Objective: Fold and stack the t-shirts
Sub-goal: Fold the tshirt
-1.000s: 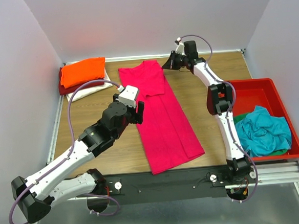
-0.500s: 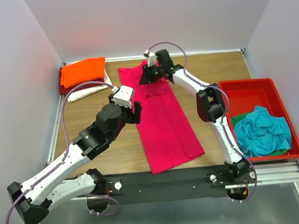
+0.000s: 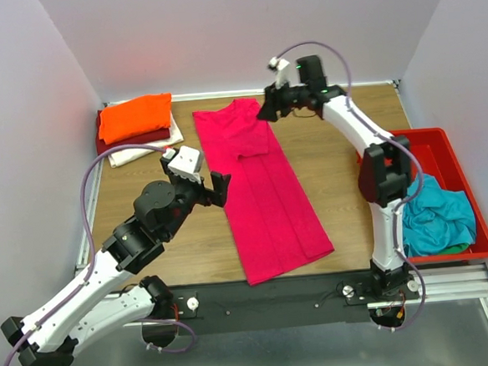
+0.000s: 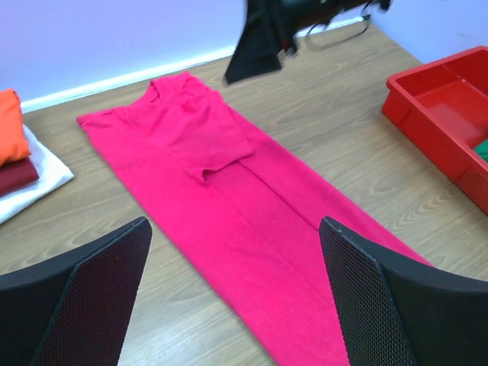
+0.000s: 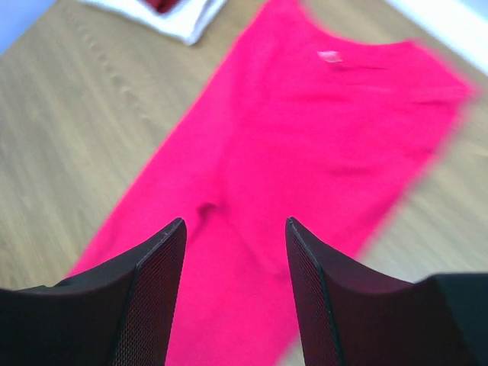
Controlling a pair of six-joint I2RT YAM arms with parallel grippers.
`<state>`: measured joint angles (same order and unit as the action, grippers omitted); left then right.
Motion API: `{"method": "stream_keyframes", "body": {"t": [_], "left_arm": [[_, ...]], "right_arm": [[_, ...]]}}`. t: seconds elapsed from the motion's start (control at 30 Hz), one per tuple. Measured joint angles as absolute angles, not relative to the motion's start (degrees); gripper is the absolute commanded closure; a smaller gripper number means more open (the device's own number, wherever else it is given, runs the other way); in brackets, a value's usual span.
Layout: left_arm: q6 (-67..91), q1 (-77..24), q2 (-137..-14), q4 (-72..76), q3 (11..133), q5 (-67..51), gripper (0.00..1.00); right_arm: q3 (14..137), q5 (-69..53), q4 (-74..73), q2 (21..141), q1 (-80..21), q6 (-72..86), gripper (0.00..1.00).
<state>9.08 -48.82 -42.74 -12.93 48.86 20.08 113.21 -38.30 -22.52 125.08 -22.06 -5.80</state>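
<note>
— Sitting at the back left corner of the desk [image 3: 328, 185]: stack of shirts [image 3: 135, 123], orange over dark red over cream.
— Hovering to its right, left gripper [image 3: 209, 188], jaws standing wide, gripping nothing.
— Lying flat just right of that: pink shirt [image 3: 266, 198], folded into a long strip, collar end toward the back wall.
— Hanging by that collar end's right corner, right gripper [image 3: 266, 112], jaws parted, holding nothing.
— Resting far right, in the red tray [image 3: 442, 140]: crumpled teal shirt [image 3: 434, 211].
</note>
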Motion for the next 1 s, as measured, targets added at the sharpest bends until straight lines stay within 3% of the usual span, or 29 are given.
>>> {"method": "stream_keyframes", "body": {"t": [0.23,0.57,0.8,1.0], "left_arm": [[9.3,-48.8,-44.0,-10.8,47.1,15.8,0.03],[12.5,-48.8,-44.1,-9.9,44.6,12.9,0.03],[13.0,-48.7,-45.3,-10.0,44.4,13.0,0.03],[12.9,-48.7,-46.8,-9.9,44.4,13.8,0.03]], "right_arm": [[110.7,-40.6,-22.4,122.6,-12.8,-3.2,0.36],[126.0,-40.6,-23.5,142.9,-12.8,11.7,0.51],[140.3,-37.7,-23.5,154.1,-12.8,17.0,0.53],[142.6,-36.3,-22.0,156.6,-12.7,19.6,0.57]]}}
